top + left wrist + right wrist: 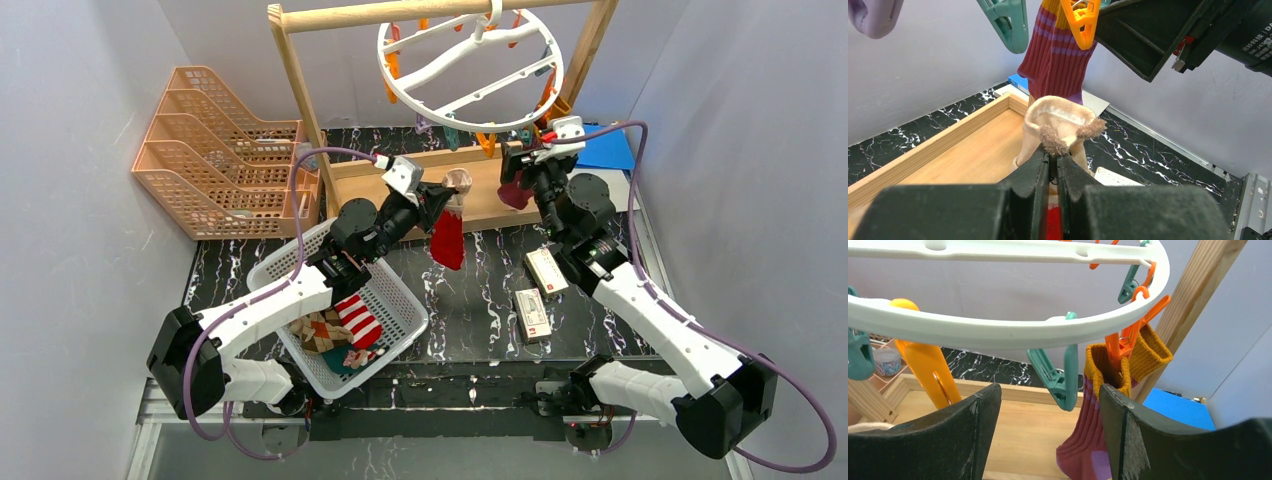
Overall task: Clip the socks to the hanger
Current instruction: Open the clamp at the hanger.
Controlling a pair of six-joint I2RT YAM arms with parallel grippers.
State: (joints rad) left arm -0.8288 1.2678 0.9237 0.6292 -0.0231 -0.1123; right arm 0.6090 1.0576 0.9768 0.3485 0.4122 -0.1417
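Note:
The white ring hanger (470, 60) hangs from the wooden rack's top bar. My left gripper (447, 196) is shut on a red sock with a beige fuzzy cuff (448, 238), holding it up below the ring; in the left wrist view the cuff (1060, 125) sits above my closed fingers (1040, 170). A maroon sock with an orange cuff (1098, 425) hangs from an orange clip (1120, 347) on the ring (998, 332); it also shows in the left wrist view (1055, 55). My right gripper (1048, 415) is open, just below a teal clip (1060, 380), at the maroon sock.
A white basket (400, 300) holds several socks (345, 325) at the front left. The wooden rack base (420, 185) lies under the ring. Peach stacked trays (215, 150) stand at the back left. Two small boxes (535, 295) lie beside the right arm. A blue sheet (605, 150) lies at the back right.

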